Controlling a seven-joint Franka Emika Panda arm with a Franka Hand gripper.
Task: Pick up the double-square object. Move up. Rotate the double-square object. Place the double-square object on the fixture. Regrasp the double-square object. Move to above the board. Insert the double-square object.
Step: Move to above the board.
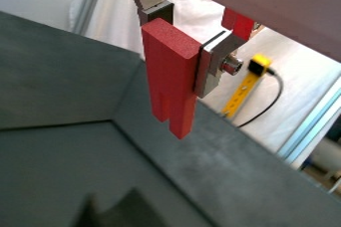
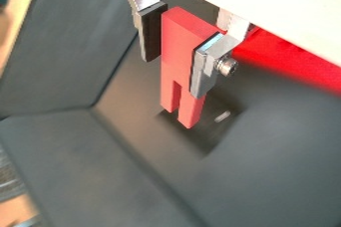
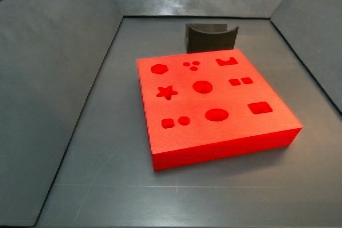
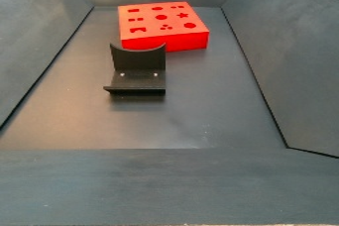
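Your gripper (image 1: pixel 184 42) pinches the double-square object (image 1: pixel 170 77) at a slant, high above the fixture (image 4: pixel 137 68) and board (image 3: pixel 209 104). In both wrist views only the upper end is clamped, so rotating fast could make it slip or tilt.

Yellow plug (image 1: pixel 260 64) with black cable (image 1: pixel 261 102); white curtain (image 1: pixel 306 82) behind.
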